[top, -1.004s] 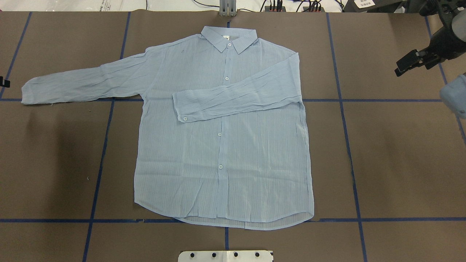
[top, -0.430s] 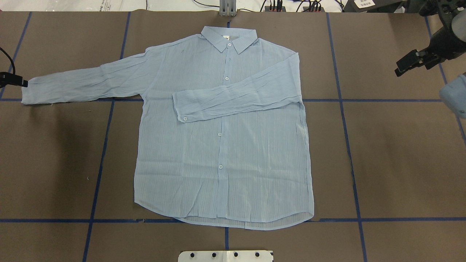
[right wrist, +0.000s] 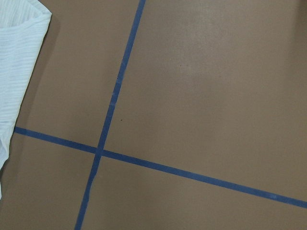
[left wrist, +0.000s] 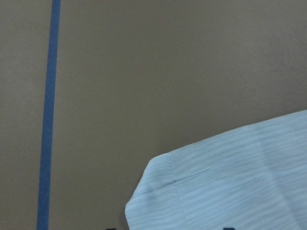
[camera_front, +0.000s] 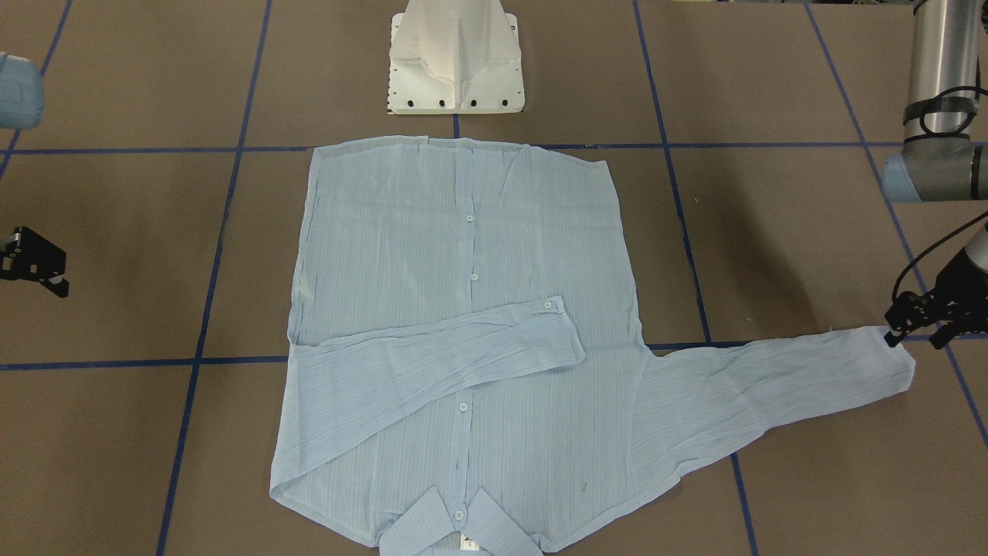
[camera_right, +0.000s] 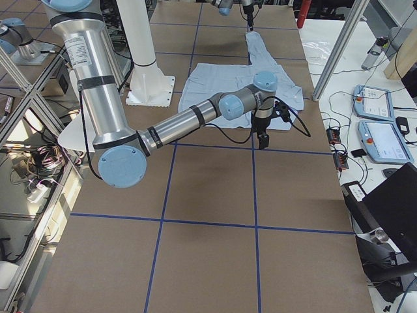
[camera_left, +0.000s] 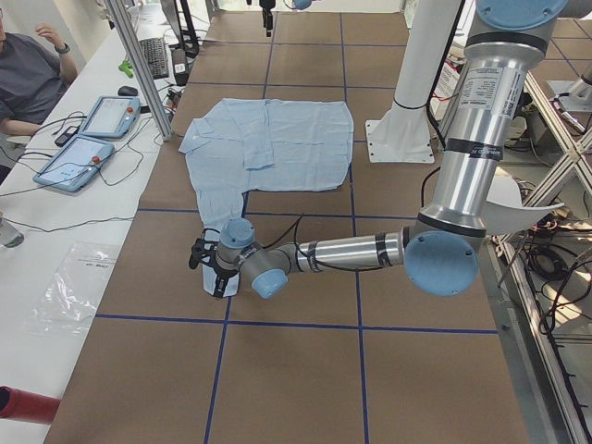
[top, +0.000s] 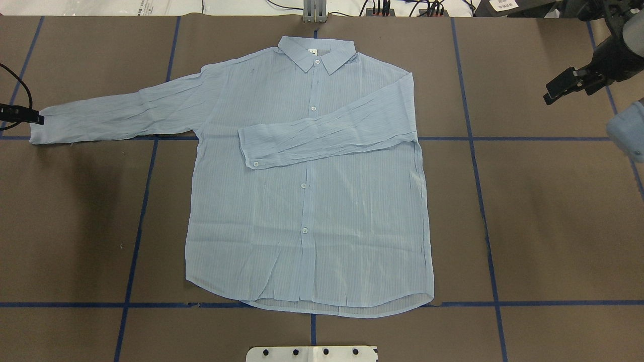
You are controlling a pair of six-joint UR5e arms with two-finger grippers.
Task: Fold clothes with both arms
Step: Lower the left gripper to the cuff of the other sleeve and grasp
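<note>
Reaching in from the left edge of the table (top: 553,211), the left hand (camera_front: 917,338) has come to the cuff (left wrist: 216,191) of the outstretched sleeve (top: 121,118). Its fingers are spread over the cuff's far corner, likely to pinch it and carry it across. The shirt (top: 307,201) lies flat, buttons up, mid-table, its other sleeve (top: 327,136) already folded over the chest. The right hand (top: 556,91) waits far right, off the cloth; it is spread.

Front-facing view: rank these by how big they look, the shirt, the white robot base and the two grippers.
1. Shirt
2. White pedestal base
3. Left gripper and right gripper: about alike, and the right one is cropped at the frame edge, so unranked.
</note>
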